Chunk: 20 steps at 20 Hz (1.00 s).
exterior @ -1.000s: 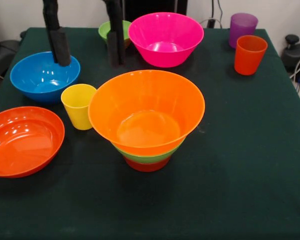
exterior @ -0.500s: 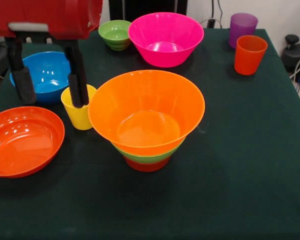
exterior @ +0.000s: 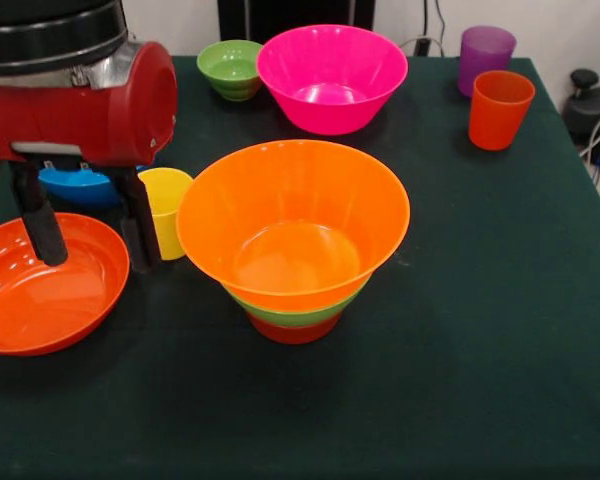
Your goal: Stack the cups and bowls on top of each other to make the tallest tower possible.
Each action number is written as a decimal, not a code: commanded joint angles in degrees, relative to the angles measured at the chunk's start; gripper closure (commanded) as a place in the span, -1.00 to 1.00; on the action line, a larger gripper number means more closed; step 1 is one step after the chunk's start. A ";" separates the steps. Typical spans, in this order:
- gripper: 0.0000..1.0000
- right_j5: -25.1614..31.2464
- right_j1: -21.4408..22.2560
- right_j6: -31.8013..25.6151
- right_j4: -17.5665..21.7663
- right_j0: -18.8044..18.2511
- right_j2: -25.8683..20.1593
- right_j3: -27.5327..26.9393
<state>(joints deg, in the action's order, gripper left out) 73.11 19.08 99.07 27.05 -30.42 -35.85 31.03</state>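
A dark green cloth-covered table [exterior: 500, 380] fills the front view, with a pale wall behind it at 12 o'clock and cables trailing off the corner at 1 to 2 o'clock. No brand, label or writing can be read on any item. The tower [exterior: 293, 240] stands near the centre: a large yellow-orange bowl nested on a green bowl on a small red-orange base. Just beside it at 9 o'clock stands the yellow cup [exterior: 167, 207], close to the tower's rim. The shallow orange bowl [exterior: 46, 285] sits at 8 o'clock, reaching the picture's left edge. The gripper [exterior: 88, 238] hangs over that bowl's far rim, jaws spread wide and empty, one finger over the bowl and the other between bowl and yellow cup; whether it touches the cup cannot be told. The red arm [exterior: 80, 100] hides most of the blue bowl [exterior: 75, 186] behind it. The pink bowl [exterior: 331, 76] is at 12 o'clock, the small green bowl [exterior: 230, 68] beside it at 11 o'clock. The orange cup [exterior: 499, 108] and purple cup [exterior: 485, 55] stand close together at 1 o'clock near the far edge. The table from 3 to 7 o'clock is open cloth.
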 commanded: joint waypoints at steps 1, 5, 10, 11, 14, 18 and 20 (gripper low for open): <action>-1.00 4.09 -2.08 -18.11 3.63 0.13 -0.63 -0.52; -1.00 3.63 -3.20 -18.04 4.07 0.37 -0.99 -1.79; -1.00 5.83 -6.52 -18.28 5.33 0.81 -2.75 -6.44; -1.00 6.47 -7.03 -18.39 5.45 0.83 -3.13 -7.30; -1.00 7.69 -8.18 -19.04 5.71 0.59 -3.85 -8.93; -1.00 7.40 -9.35 -19.34 5.42 0.26 -3.92 -9.50; -1.00 7.25 -9.83 -19.19 5.74 0.59 -4.26 -10.31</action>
<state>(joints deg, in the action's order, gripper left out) 73.12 11.56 99.07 27.70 -30.41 -36.26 22.54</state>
